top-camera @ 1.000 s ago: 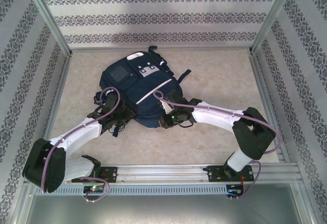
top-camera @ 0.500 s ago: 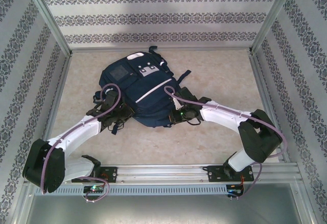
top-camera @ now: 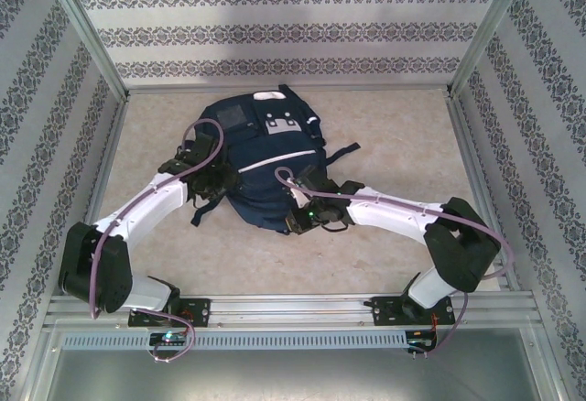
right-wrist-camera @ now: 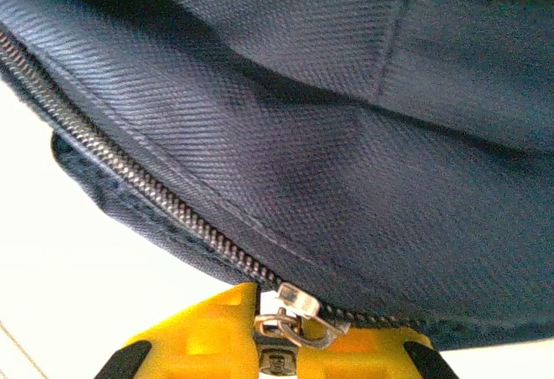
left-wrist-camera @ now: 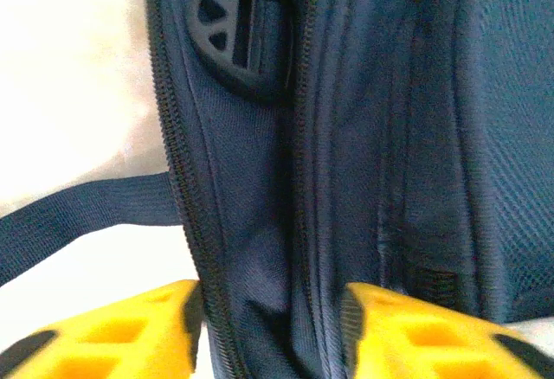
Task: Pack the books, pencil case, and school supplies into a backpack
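1. the backpack point(top-camera: 265, 167) lies flat mid-table, toward the far side.
2. the right gripper point(right-wrist-camera: 281, 331) is pinched tight on the metal zipper pull point(right-wrist-camera: 290, 314) at the pack's near right edge.
3. the left gripper point(left-wrist-camera: 273, 310) stands half open at the left flank. it straddles a fabric fold and holds nothing.
4. judgement: re-brace the fabric first, then draw the pull in line with the teeth.
5. against a second ago, the left fingers have let go and the pack has swung straighter.

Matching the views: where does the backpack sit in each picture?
Top external: backpack at the centre of the table.
Left wrist: its navy panel and zipper cover centre and right.
Right wrist: navy fabric across the top, zipper pull at bottom centre.
Shared landmark: the pale table beside the backpack.
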{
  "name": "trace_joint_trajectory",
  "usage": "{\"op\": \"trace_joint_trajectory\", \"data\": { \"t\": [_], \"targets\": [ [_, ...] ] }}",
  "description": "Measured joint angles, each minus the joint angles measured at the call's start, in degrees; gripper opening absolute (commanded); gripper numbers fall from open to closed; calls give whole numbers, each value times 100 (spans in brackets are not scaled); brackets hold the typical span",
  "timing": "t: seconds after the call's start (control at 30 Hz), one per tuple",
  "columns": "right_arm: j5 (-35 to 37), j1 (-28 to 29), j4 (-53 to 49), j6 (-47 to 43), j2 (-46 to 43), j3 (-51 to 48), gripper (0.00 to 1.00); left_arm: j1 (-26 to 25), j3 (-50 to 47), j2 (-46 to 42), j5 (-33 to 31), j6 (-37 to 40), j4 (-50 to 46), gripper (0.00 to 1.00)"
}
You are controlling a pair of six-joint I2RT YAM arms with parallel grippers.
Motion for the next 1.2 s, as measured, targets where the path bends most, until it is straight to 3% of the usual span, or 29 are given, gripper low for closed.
{"op": "trace_joint_trajectory", "data": {
  "t": [0.17, 0.43, 0.8, 0.93, 1.2],
  "targets": [
    [-323, 162, 107, 527, 413, 437, 0, 195, -197, -487, 170, -199, 11, 62],
    [-592, 466, 632, 1292, 925, 673, 0, 190, -1314, -1917, 1001, -1316, 162, 64],
    [-566, 765, 804, 1491, 1067, 896, 0, 37, -1674, -1335, 1257, -1928, 697, 62],
    [-520, 789, 800, 1491, 1069, 896, 0, -55, -1679, -1097, 1250, -1989, 885, 55],
    [-369, 791, 656, 1390, 1069, 953, 0, -127, -1816, -975, 1154, -2011, 1115, 23]
  ]
}}
